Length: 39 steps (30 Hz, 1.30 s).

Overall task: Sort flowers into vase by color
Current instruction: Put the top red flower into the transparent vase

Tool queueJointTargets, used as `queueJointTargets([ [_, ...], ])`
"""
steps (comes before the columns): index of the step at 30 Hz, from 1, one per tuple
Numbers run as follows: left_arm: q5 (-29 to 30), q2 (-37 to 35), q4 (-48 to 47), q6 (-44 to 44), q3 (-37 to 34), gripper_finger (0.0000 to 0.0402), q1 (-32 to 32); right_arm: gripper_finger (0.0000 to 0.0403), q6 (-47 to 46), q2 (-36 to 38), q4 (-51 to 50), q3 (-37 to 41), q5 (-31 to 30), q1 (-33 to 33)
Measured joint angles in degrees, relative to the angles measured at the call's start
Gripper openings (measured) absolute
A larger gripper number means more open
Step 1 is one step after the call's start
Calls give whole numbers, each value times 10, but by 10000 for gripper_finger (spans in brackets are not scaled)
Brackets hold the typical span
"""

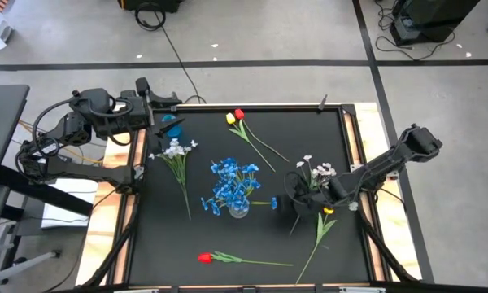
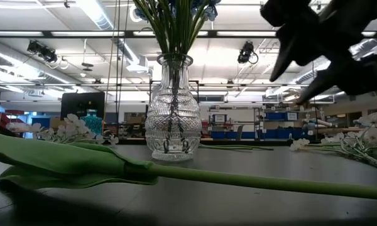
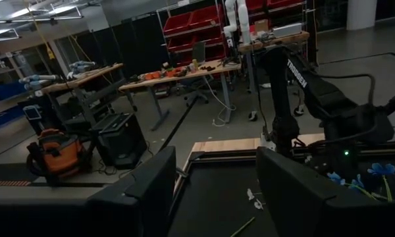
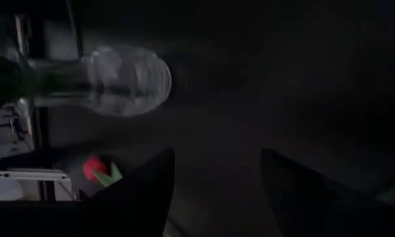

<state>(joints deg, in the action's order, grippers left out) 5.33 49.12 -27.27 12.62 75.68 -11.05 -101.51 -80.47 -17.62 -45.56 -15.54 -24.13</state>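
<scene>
1. We see two containers on the black worktop point(image 1: 309, 252): a clear cut-glass vase point(image 1: 238, 209), standing upright near the middle, and a blue vase at the far left corner.
2. Inside the clear vase stand the blue flowers point(image 1: 234, 181). In the low view their green stems go down through the narrow neck of the vase (the blossoms are mostly cut off by the edge of that picture).
3. The other flowers lie flat on the worktop, outside the vase:
   - a white sprig point(image 1: 176, 151) on the left side, well apart from the clear vase;
   - a red tulip point(image 1: 239, 115) and a yellow tulip point(image 1: 231, 120) side by side near the far edge, their stems pointing toward the middle;
   - a second red tulip point(image 1: 205, 258) near the front edge, its stem running to the right;
   - a second white sprig point(image 1: 319, 171) on the right side;
   - a second yellow tulip point(image 1: 328, 212), just in front of that sprig.
4. The right hand point(image 1: 299, 194) is low over the worktop, beside the right white sprig and to the right of the vase. Its fingers stand apart and we see nothing between them in the right wrist view.
5. The left hand point(image 1: 172, 102) waits at the far left corner of the worktop, fingers apart and holding nothing.
</scene>
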Motion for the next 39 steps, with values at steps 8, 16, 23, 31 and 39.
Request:
queueJointTargets([
  [8, 0, 0, 0, 0, 0, 215, 0, 229, 274, 0, 148, 0, 10, 0],
  [16, 0, 0, 0, 0, 0, 215, 0, 229, 296, 0, 5, 0, -107, 13],
  [23, 0, 0, 0, 0, 0, 215, 0, 229, 198, 0, -144, 0, -69, 79],
  [31, 0, 0, 0, 0, 0, 215, 0, 229, 371, 0, -121, 0, 0, 226],
  [39, 0, 0, 0, 0, 0, 215, 0, 229, 588, 0, -27, 0, 105, 435],
])
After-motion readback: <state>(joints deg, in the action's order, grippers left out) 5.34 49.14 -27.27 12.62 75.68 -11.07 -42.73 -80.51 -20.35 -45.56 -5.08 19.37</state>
